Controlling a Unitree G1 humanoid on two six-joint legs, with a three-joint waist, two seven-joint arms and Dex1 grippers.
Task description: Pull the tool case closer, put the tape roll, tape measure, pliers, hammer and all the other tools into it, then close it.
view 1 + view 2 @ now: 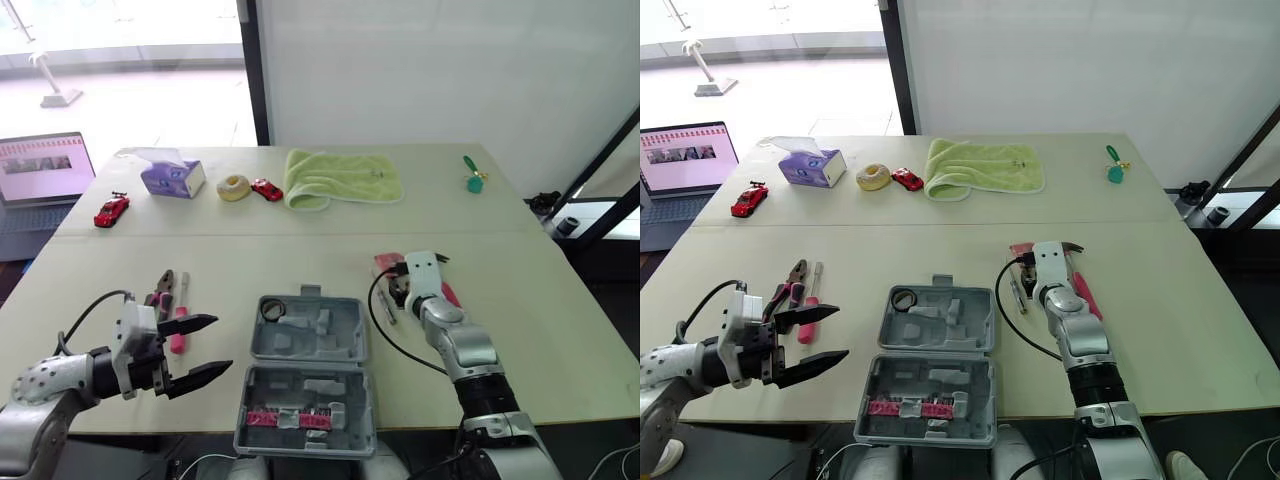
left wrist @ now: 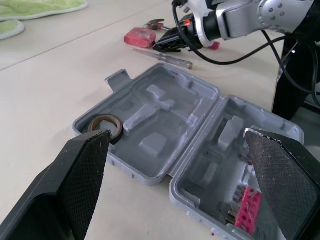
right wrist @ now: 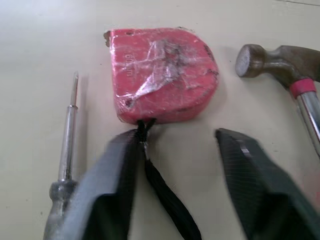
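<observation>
Right wrist view: the right gripper, fingers apart, sits just short of the red tape measure, hammer and screwdriver to either side. The case lies open near the front edge of the table, tape roll inside. The left gripper, fingers spread, hovers beside it near the pliers.

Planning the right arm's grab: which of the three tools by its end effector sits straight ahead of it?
The red tape measure, centred just ahead of the open right end effector; the screwdriver and the hammer lie off to either side.
</observation>
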